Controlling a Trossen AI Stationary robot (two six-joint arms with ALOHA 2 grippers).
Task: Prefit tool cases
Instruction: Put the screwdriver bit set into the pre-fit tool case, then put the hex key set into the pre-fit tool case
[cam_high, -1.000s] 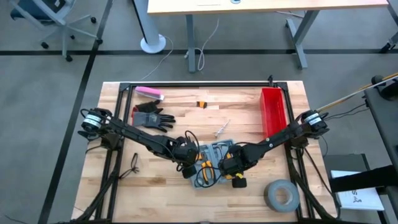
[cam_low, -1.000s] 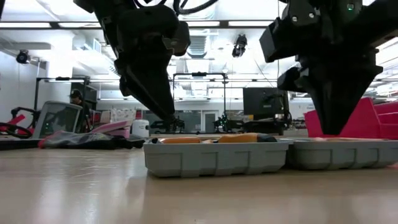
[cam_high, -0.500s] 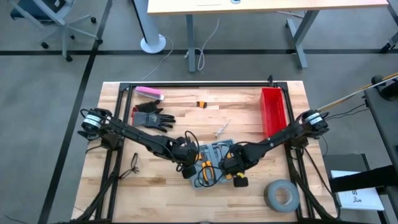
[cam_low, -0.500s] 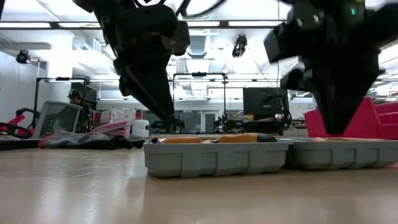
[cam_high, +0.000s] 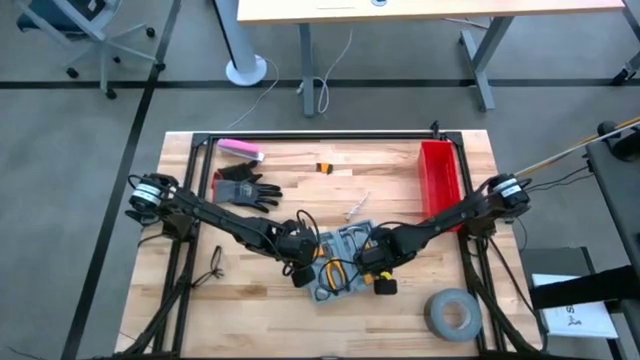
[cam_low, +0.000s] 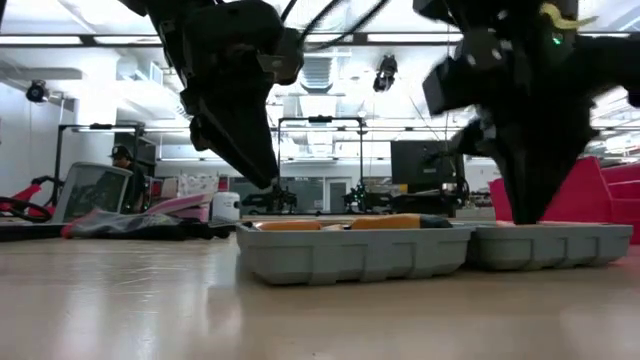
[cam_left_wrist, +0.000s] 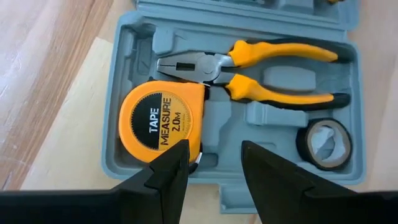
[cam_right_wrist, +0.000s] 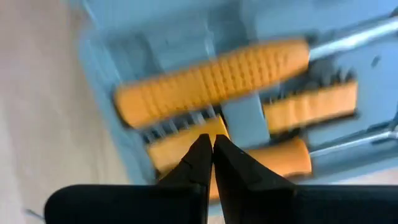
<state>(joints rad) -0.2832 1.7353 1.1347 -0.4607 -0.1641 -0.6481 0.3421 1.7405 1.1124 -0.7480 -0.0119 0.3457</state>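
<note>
Mid-worktop, toward its front edge, the tool case (cam_high: 340, 265) lies open, part-filled. My right gripper (cam_right_wrist: 208, 155), pinched shut and empty, is down in the case at the screwdrivers (cam_right_wrist: 211, 84); the left gripper (cam_left_wrist: 214, 165), half-open and empty, hangs above the tape measure (cam_left_wrist: 163, 121). I judge seating is next: press tools squarely into their slots.

Both arms are dark, slender and jointed, with black cables looped near the wrists and silvery round caps at their bases. The left gripper (cam_left_wrist: 211, 180) and right gripper (cam_right_wrist: 207, 163) have tapering black fingers.
</note>
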